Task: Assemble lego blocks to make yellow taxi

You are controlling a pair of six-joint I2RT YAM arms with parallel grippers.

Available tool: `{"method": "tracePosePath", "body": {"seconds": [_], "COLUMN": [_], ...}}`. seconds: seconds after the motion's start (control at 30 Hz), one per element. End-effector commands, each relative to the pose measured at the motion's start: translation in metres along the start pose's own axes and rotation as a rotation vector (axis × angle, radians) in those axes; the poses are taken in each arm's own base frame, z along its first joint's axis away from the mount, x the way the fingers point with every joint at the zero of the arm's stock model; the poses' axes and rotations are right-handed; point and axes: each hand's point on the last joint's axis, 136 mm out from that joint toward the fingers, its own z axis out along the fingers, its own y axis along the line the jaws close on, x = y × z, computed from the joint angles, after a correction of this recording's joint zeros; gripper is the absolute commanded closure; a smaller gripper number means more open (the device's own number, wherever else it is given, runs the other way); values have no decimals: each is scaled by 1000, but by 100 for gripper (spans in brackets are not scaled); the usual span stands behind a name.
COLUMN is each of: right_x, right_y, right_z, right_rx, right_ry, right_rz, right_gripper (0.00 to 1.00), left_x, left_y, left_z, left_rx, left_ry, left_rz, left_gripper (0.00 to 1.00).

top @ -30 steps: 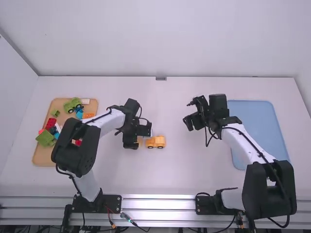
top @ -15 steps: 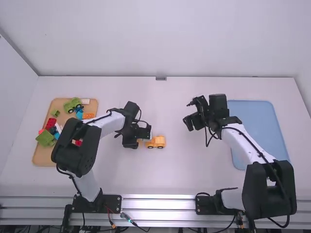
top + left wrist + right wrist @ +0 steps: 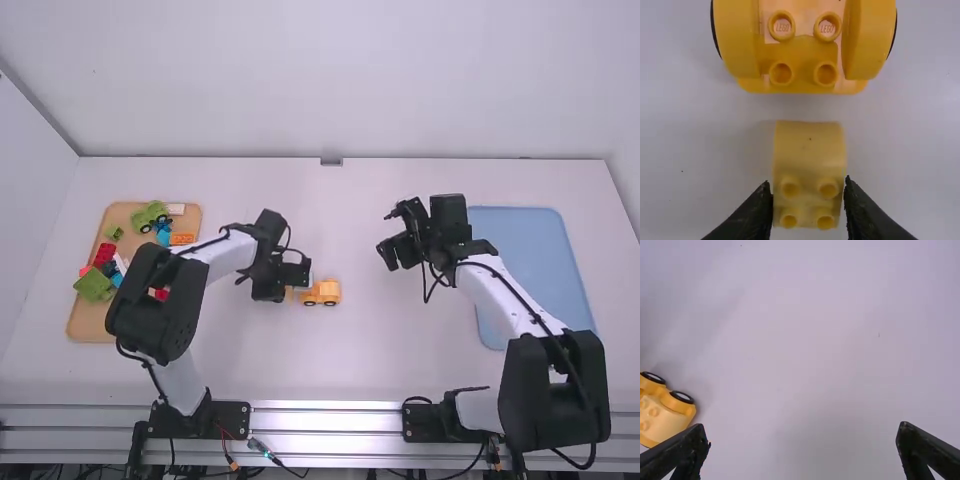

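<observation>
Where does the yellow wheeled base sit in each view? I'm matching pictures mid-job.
High view: yellow wheeled base, a little below the middle.
Left wrist view: beyond the smaller yellow block, cut off by the picture's edge.
Right wrist view: also cut off at the edge, near one of the fingers.
Shared landmark: its black tyres.

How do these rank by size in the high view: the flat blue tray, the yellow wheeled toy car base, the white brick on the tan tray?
1. Blue tray, by far
2. Yellow car base
3. White brick
</observation>
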Motion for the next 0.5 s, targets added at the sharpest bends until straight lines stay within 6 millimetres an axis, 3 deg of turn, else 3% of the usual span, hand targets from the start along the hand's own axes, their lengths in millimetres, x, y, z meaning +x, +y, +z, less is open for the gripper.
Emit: {"method": "tracePosePath", "body": {"seconds": [0.0,0.13,0.2,0.47], "right_x": [-2,-2,-3,-5], "right_y": [2,2,1,0], "right_z": [-4,-4,-4,-4], "right_rx": [-2,-3,-2,2], "right_ry": [-13,-14,-15,-25], "right_rz": [-4,-5,-4,-7], "right_gripper": [1,1,1,1], "left_x": [4,6,11,17], "left_y": [-8,-6,0,8], "left_z": [8,10,10,9], "left_rx": [31,15,-14,-64], "left_ry": [2,11,39,67], "left_rz": [-44,-99,-179,-441], "left_gripper": [70,81,96,98]}}
